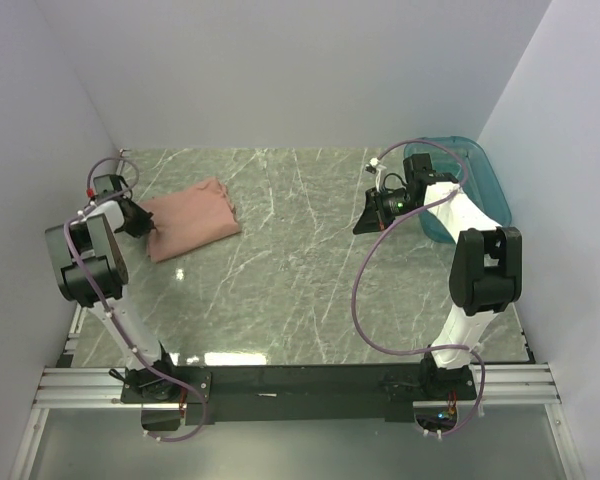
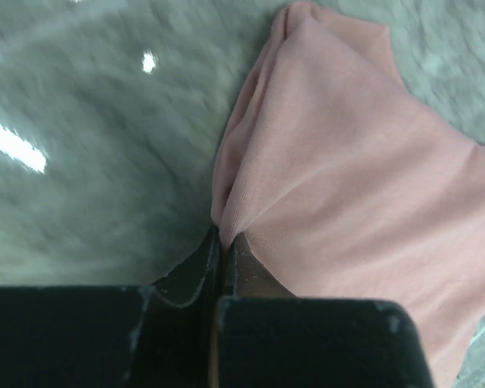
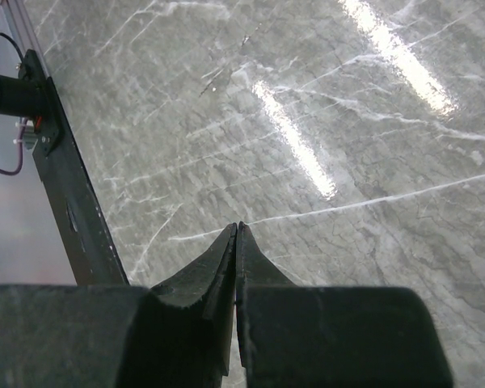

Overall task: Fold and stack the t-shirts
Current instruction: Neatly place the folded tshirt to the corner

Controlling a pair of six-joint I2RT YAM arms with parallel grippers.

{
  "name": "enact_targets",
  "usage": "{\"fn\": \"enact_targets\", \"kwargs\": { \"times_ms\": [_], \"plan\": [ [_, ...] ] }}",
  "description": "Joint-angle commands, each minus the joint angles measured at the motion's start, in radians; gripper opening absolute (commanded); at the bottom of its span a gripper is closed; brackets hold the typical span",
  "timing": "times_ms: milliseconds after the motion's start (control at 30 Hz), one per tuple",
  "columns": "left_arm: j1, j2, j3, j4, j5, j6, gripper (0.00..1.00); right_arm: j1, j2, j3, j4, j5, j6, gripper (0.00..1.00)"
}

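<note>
— State of the left pincer (image 1: 152,228)?
— Shut, both fingers (image 2: 186,283) pressed flat together, clamped on the edge of the salmon-pink t-shirt (image 2: 347,202). Creases fanning out from the very tips.
— Whereabouts of the t-shirt, then?
— Spread ahead of the tips and off to their right in the wrist view. Folded into a rough, rumpled rectangle, lying on the grey-green marble tabletop (image 1: 300,290). Bare marble to the left of the tips, too blurred for finer detail.
— And the right pincer (image 1: 365,222)?
— Closed as well, tips meeting in a thin seam, nothing between them. Hanging above bare marble, well apart from the t-shirt, across the tabletop from it.
— Anything near that one?
— Teal plastic tub (image 1: 480,175) behind it, past the wrist, in the far corner. Black rail (image 3: 69,194) to the left of the tips in its own camera, running along the table's edge. Purple cable (image 1: 363,290) looping down beneath the forearm.
— Contents of the tub?
— Hard to tell from above, with much of it hidden by the arm.
</note>
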Motion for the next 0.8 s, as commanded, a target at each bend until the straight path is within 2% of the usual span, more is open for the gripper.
{"fn": "enact_targets", "kwargs": {
  "times_ms": [0,300,400,433,500,533,600,633,667,767],
  "plan": [
    [0.033,0.056,0.103,-0.096,0.001,0.071,0.00,-0.007,-0.055,0.009,-0.021,-0.026,-0.021,0.07],
    [0.079,0.115,0.309,-0.213,-0.084,0.159,0.01,-0.007,-0.044,0.012,-0.025,0.005,-0.021,0.07],
    [0.091,0.107,0.380,-0.244,-0.144,0.185,0.07,-0.005,-0.039,0.016,-0.028,0.011,-0.021,0.07],
    [0.100,0.100,0.407,-0.259,-0.153,0.193,0.17,-0.005,-0.038,0.017,-0.029,0.020,-0.021,0.07],
    [0.107,0.069,0.417,-0.262,-0.154,0.191,0.29,-0.004,-0.036,0.020,-0.034,0.024,-0.023,0.07],
    [0.107,0.052,0.406,-0.249,-0.144,0.197,0.39,-0.007,-0.035,0.022,-0.035,0.037,-0.021,0.07],
    [0.105,-0.018,0.374,-0.213,-0.095,0.205,0.53,-0.007,-0.038,0.023,-0.037,0.049,-0.023,0.07],
    [0.104,-0.046,0.333,-0.194,-0.059,0.213,0.76,-0.005,-0.041,0.023,-0.037,0.055,-0.023,0.07],
    [0.102,-0.072,0.314,-0.163,-0.042,0.213,0.83,-0.005,-0.042,0.022,-0.035,0.069,-0.021,0.07],
    [0.081,-0.176,0.242,-0.131,0.017,0.231,0.86,-0.004,-0.059,0.019,-0.044,0.102,-0.029,0.07]
  ]
}}
